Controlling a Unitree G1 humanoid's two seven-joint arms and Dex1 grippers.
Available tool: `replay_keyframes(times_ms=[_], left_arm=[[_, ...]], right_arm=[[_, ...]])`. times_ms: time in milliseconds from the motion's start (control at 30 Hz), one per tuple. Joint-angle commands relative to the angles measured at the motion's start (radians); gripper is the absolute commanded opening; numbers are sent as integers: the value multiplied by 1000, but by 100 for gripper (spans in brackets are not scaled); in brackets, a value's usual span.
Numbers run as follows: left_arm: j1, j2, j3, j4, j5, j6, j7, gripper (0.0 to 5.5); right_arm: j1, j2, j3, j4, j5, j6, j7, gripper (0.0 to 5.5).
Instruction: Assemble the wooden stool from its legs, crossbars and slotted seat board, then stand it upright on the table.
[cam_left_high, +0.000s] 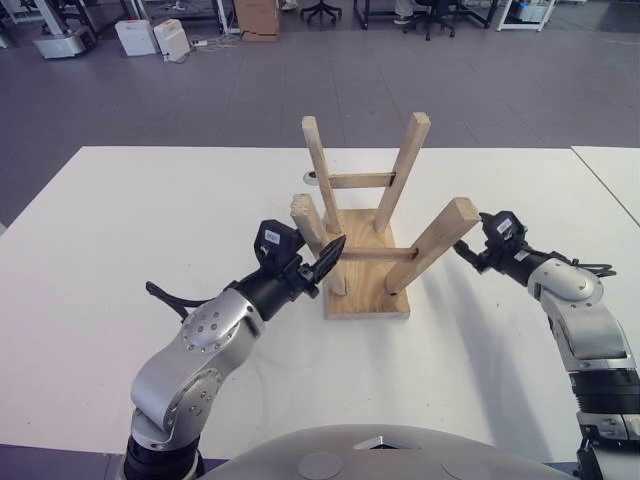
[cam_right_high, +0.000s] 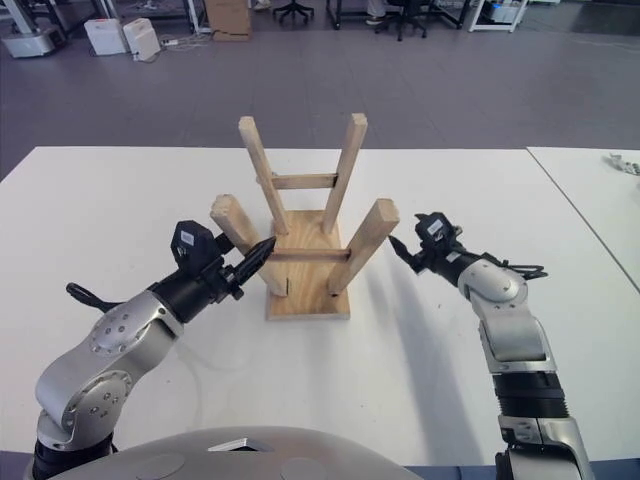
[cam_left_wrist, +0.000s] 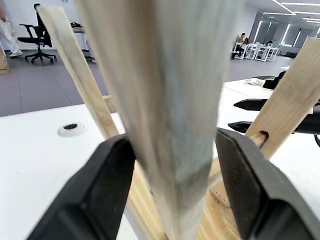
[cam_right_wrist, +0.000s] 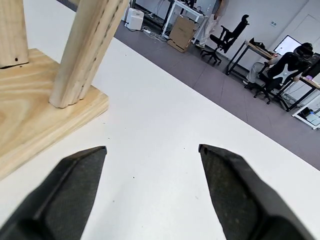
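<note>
The wooden stool stands upside down mid-table, its seat board (cam_left_high: 367, 297) flat on the white table (cam_left_high: 150, 220) and all its legs pointing up. Crossbars (cam_left_high: 360, 181) join the leg pairs. My left gripper (cam_left_high: 324, 257) is shut on the near-left leg (cam_left_high: 304, 219) about halfway up; in the left wrist view its fingers (cam_left_wrist: 100, 195) press both sides of that leg (cam_left_wrist: 170, 100). My right gripper (cam_left_high: 466, 249) hangs open just right of the near-right leg (cam_left_high: 440, 238), below its top end. In the right wrist view its fingers (cam_right_wrist: 75, 170) are spread over bare table, beside the seat board (cam_right_wrist: 30, 115).
A round cable hole (cam_left_high: 312, 178) is set in the table behind the stool. A second table (cam_left_high: 612, 172) begins at the far right. The tabletop around the stool is bare. Boxes (cam_left_high: 160, 38) and office chairs stand on the floor beyond.
</note>
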Motion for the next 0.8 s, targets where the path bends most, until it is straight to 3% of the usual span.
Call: replay_keyframes(times_ms=[33,100,167,300,433,500,667,800], left_arm=[[-306,59,229,-12,-282,-4,-13,271],[-684,145,383,174,-525,21,-8,271],[-811,201,404,305,-589,58,-48,271],[-640,223,309,331,-554,98,-135,271],[-307,199,89,420,-385,17,-287,271],[-274,192,13,481,-289,-41,-320,271],[-415,151,77,457,-382,-60,-316,271],[-573,164,285,428,-727,-15,-226,271]], right_arm=[[-164,23,-137,-137,194,144,-36,345],[-418,18,-239,-265,499,327,-72,345],[-575,12,-279,-335,731,439,-114,345],[-536,19,-214,-432,866,583,-183,345],[-142,27,-108,-504,822,648,-203,345],[-120,41,-97,-473,791,615,-207,345],[-203,55,-164,-476,919,577,-196,345],[-349,3,-306,-429,1140,558,-228,345]])
